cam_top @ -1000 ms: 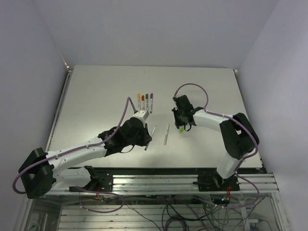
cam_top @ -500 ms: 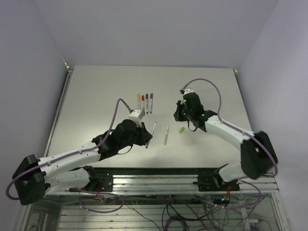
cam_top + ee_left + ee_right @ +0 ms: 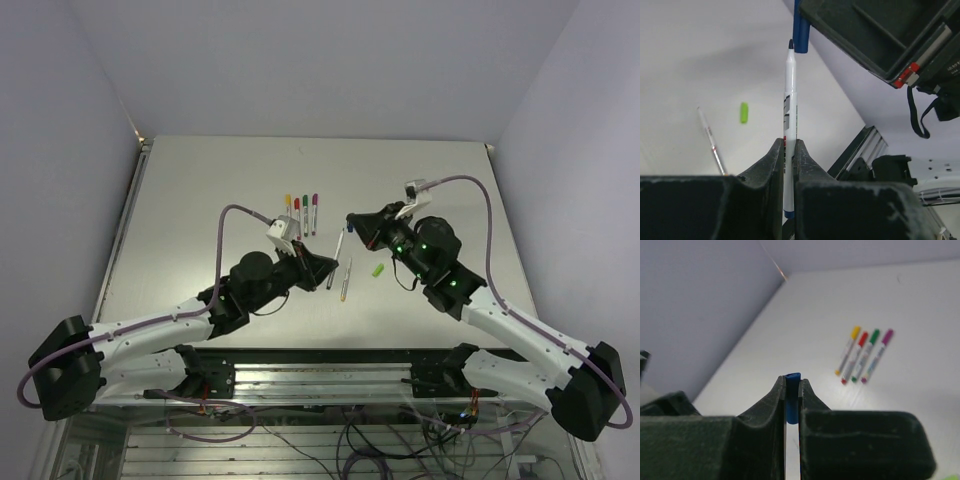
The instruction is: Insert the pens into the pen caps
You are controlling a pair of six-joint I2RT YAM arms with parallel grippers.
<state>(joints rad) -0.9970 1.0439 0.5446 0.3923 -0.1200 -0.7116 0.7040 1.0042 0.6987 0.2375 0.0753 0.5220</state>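
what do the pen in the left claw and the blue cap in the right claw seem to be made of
Held pen: probably plastic; smooth, glossy white-grey barrel with print and a soft highlight. Blue cap: probably plastic too; opaque, even colour, smooth, slight sheen. Neither is certain.

Cap (image 3: 792, 392) base, seemingly inside right tool (image 3: 792, 381)
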